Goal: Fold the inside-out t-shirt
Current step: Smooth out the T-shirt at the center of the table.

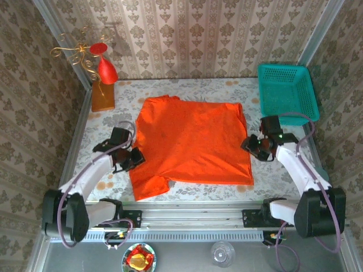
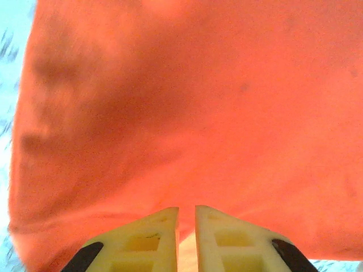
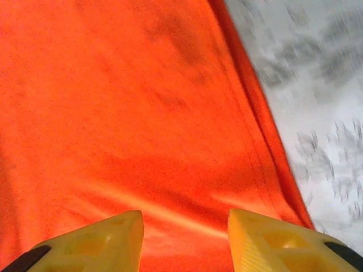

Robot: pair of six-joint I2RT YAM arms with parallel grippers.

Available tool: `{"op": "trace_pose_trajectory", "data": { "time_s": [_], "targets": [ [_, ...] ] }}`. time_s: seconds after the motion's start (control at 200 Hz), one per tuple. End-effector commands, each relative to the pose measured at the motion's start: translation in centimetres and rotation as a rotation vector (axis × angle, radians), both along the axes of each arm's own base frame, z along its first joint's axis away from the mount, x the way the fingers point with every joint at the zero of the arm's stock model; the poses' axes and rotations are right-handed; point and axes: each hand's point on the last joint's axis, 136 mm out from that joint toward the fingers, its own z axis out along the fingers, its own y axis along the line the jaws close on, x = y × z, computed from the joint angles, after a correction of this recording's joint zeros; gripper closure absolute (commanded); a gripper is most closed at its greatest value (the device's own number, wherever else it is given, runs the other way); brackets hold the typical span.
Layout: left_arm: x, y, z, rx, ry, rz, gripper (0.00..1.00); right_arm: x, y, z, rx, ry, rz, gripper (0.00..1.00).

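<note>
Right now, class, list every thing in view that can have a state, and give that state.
orange-red t-shirt, spread out, mostly flat
left end effector, nearly shut, empty, above the t-shirt's left edge
right end effector, open, over the t-shirt's right edge
teal basket, upright, empty

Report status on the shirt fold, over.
Left gripper nearly shut, empty, above t-shirt's left edge. Right gripper open over right edge. Garment spread flat. Teal basket stands apart.
</note>
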Motion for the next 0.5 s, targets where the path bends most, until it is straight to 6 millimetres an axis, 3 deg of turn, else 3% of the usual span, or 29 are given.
{"op": "trace_pose_trajectory", "data": {
  "time_s": [0.0,0.115,0.27,0.495],
  "targets": [
    [2.5,-0.8,0.8,0.014,-0.022,-0.102,0.87,3.4,0.3,0.8,-0.066,-0.044,0.163,0.57],
    [5.7,-1.2,1.1,0.055,-0.013,-0.139,0.89,8.1,0.3,0.9,-0.102,-0.048,0.209,0.60],
    [9.3,-1.5,-0.1,0.109,0.035,-0.186,0.90,14.3,-0.4,0.4,-0.200,-0.030,0.188,0.67],
    [11.8,-1.9,-3.0,0.138,0.122,-0.210,0.94,21.3,-1.1,-0.5,-0.423,0.020,0.160,0.75]
  ]
}}
